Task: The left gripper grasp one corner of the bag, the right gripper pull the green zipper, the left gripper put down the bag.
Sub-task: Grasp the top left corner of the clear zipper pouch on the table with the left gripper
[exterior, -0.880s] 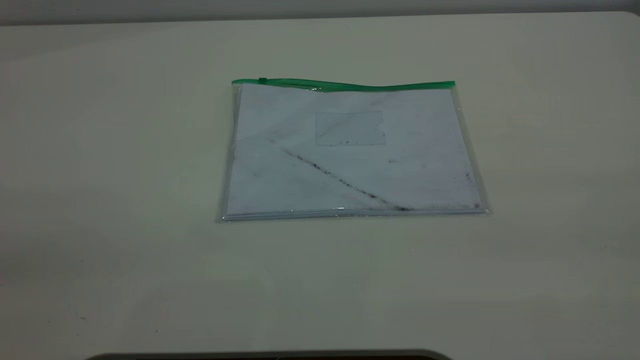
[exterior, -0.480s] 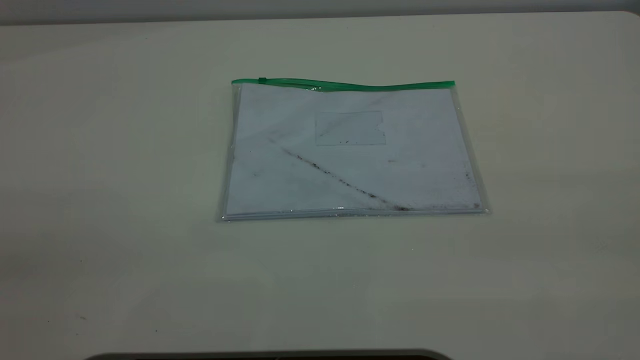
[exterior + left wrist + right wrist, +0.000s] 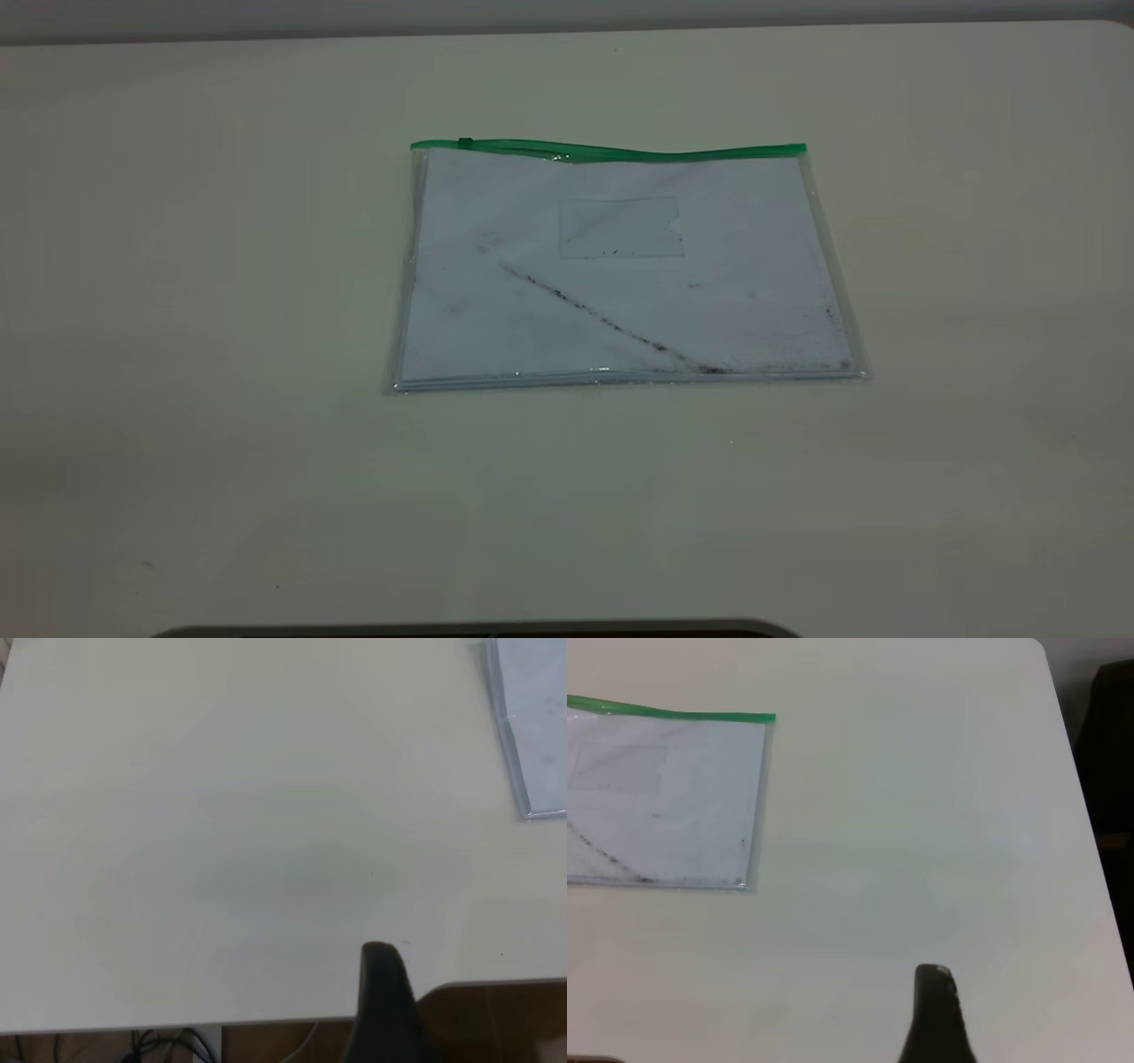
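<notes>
The bag lies flat near the middle of the table, its long axis running left to right in the exterior view. The green zipper borders the far long edge, with its slider tab close to the left end. The corner of the bag beside that tab is therefore the likely grasp point for the left arm. Neither arm appears in the exterior view. The left gripper shows in its wrist view only as one dark jaw tip over bare table near the table's edge, well apart from the bag, of which just a near corner is seen. The right gripper shows likewise as a single tip, well apart from the bag's right end. Whether either gripper is wide or narrow cannot be told. Neither arm is clearly the nearer. Nothing is held, and no step appears begun.
</notes>
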Controlling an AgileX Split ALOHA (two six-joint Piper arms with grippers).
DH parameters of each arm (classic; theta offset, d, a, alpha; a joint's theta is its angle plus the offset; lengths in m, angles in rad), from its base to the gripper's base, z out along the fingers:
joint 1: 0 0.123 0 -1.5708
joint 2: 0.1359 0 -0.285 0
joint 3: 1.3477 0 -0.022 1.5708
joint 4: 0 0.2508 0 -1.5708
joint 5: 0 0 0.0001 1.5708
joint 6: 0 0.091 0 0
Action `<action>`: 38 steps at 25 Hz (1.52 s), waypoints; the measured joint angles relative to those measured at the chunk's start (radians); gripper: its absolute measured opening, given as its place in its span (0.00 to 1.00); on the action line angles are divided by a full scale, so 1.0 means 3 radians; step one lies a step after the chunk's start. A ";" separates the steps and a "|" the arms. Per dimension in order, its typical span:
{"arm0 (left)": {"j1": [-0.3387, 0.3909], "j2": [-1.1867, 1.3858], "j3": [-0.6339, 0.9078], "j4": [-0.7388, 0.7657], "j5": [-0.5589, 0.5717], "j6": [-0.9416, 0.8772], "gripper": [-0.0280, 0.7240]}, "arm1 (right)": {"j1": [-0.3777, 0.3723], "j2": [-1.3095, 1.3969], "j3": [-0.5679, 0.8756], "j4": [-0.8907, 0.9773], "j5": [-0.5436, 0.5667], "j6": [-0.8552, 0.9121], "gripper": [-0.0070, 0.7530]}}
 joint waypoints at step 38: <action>0.0000 0.4106 -0.1192 -0.0394 -0.1997 0.0087 0.80 | 0.0000 0.2336 -0.0783 0.0034 -0.1000 0.0240 0.79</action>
